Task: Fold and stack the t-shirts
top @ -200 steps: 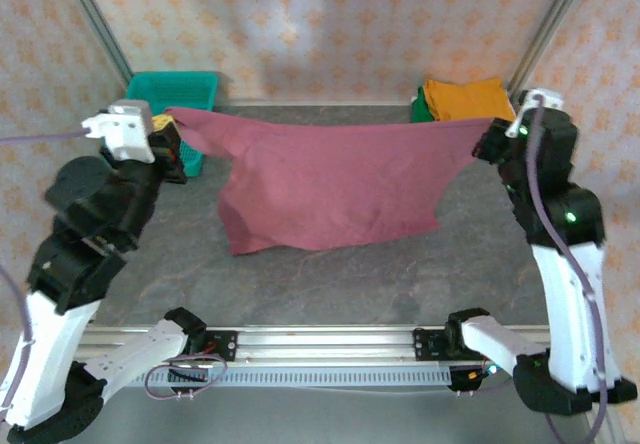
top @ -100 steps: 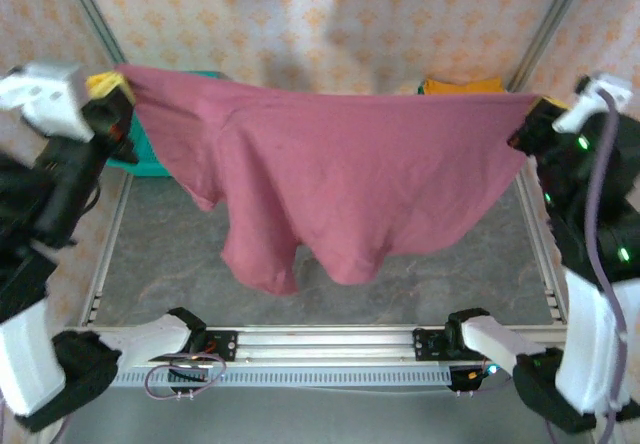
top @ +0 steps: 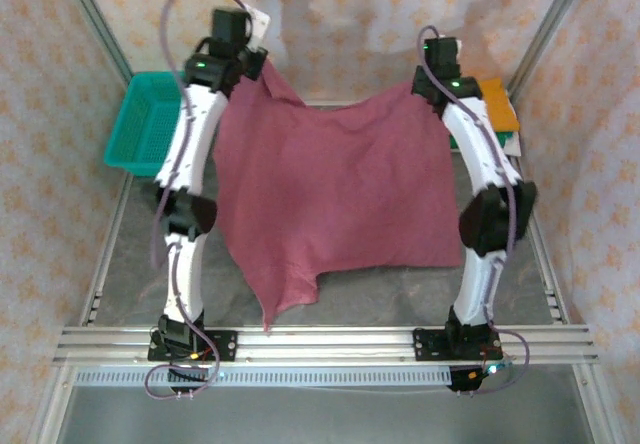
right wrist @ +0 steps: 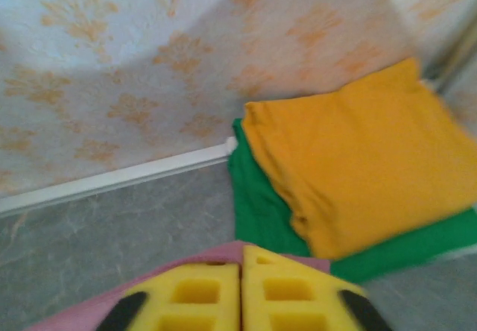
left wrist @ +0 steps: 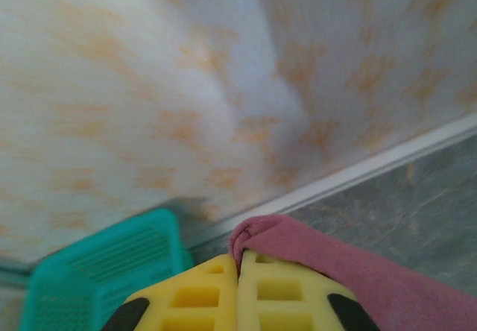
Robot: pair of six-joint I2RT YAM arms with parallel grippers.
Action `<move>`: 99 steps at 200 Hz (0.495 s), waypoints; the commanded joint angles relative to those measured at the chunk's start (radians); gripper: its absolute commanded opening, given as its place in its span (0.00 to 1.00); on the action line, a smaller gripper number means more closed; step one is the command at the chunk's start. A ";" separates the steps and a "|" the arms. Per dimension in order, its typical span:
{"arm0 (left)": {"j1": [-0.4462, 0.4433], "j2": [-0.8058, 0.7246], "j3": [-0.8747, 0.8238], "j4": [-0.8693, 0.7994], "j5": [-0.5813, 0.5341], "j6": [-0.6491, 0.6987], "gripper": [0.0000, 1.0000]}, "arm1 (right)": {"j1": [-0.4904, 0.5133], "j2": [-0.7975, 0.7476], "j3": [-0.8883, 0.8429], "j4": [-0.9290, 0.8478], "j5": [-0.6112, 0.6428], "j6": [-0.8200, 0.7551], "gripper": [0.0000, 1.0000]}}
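The left gripper (left wrist: pixel 238 271) has its two yellow fingers pressed close together, and a bunched corner of the maroon t-shirt (top: pixel 330 194) is pinched between them at the tips. The right gripper (right wrist: pixel 241 264) looks the same: its yellow fingers are squeezed together, with a bit of maroon cloth peeking out from under them, so it is grasping the other top corner. Both grippers are up high at the far side of the table (top: pixel 400 289), close to the patterned back wall (top: pixel 340 14). The maroon t-shirt hangs between them like a sheet. Its top edge sags a little in the middle. It covers the middle of the table, and one floppy corner reaches down close to the metal rail (top: pixel 320 342) at the near edge. Whether that corner touches the table cannot be told. Just to the right of the right gripper, in the far right corner, a folded orange t-shirt (right wrist: pixel 350 167) lies on top of a folded green t-shirt (right wrist: pixel 257 197). To the left of the left arm, at the far left, sits a teal basket (top: pixel 140 134), close to the hanging shirt.
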 commanded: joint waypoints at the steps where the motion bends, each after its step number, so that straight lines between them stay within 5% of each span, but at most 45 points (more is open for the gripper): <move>1: 0.025 0.204 0.133 0.163 -0.079 0.055 0.35 | -0.012 0.269 0.320 0.026 -0.021 0.028 0.42; 10: 0.035 0.275 0.193 0.233 -0.090 0.043 0.44 | -0.020 0.410 0.557 -0.047 -0.027 0.054 0.50; 16: 0.042 0.302 0.226 0.271 -0.088 0.017 0.73 | -0.026 0.500 0.711 -0.085 -0.037 0.072 0.68; 19: 0.046 0.308 0.236 0.290 -0.085 0.001 0.92 | -0.029 0.530 0.769 -0.095 -0.041 0.081 0.86; 22: 0.050 0.308 0.242 0.304 -0.077 -0.013 0.99 | -0.031 0.551 0.804 -0.099 -0.041 0.088 0.99; 39: 0.055 0.236 0.211 0.336 -0.029 -0.079 0.89 | -0.036 0.482 0.754 -0.061 -0.028 0.089 1.00; 51: 0.051 0.150 0.157 0.328 -0.042 -0.146 1.00 | -0.035 0.353 0.588 -0.028 -0.017 0.083 0.99; 67: 0.044 0.020 0.064 0.226 -0.025 -0.230 1.00 | -0.034 0.170 0.335 0.009 -0.035 0.080 0.99; 86: 0.008 -0.197 -0.296 0.251 -0.064 -0.291 1.00 | -0.017 -0.076 -0.038 0.109 -0.060 0.081 1.00; 99: -0.026 -0.385 -0.641 0.391 -0.101 -0.346 0.98 | -0.005 -0.227 -0.276 0.184 -0.088 0.091 0.91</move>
